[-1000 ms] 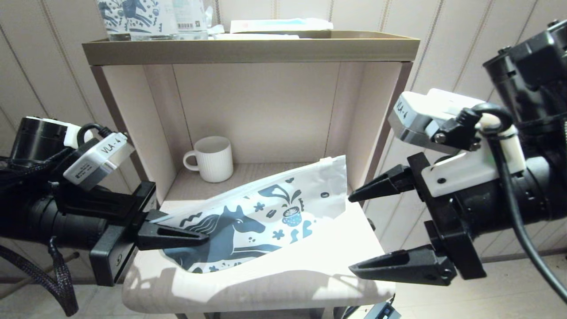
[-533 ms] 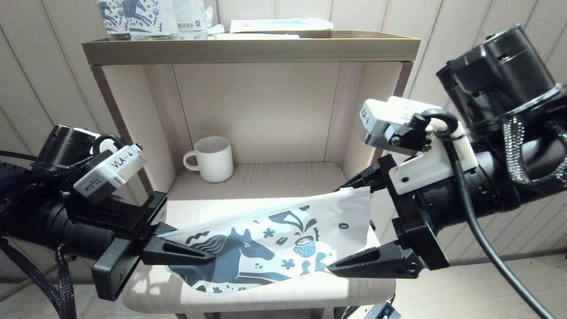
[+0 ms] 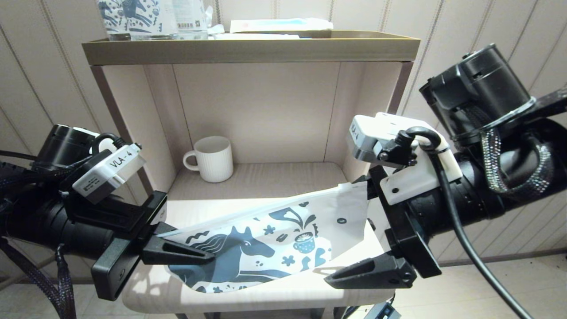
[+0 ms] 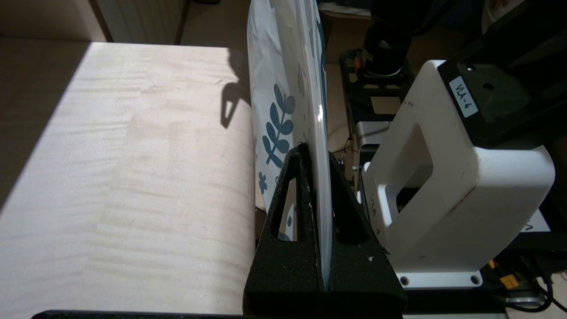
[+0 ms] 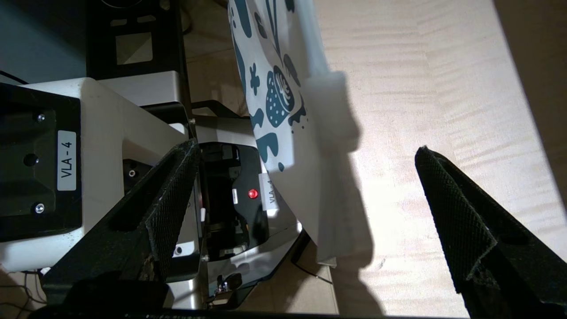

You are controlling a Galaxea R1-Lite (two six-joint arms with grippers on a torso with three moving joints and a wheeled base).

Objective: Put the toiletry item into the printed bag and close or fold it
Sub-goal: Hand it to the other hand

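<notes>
Printed bag (image 3: pixel 283 230) in left claw (image 3: pixel 195 254)

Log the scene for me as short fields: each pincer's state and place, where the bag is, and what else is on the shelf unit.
left pincer: shut on the printed bag's left edge, holding it up off the shelf
right pincer: open, its fingers either side of the bag's right end, not gripping
printed bag: hanging edge-up, slider tab at the top right corner
toiletry item: not visible in any view
white mug: upright at the back left of the lower shelf
top shelf: horse-printed packs and a flat packet
</notes>
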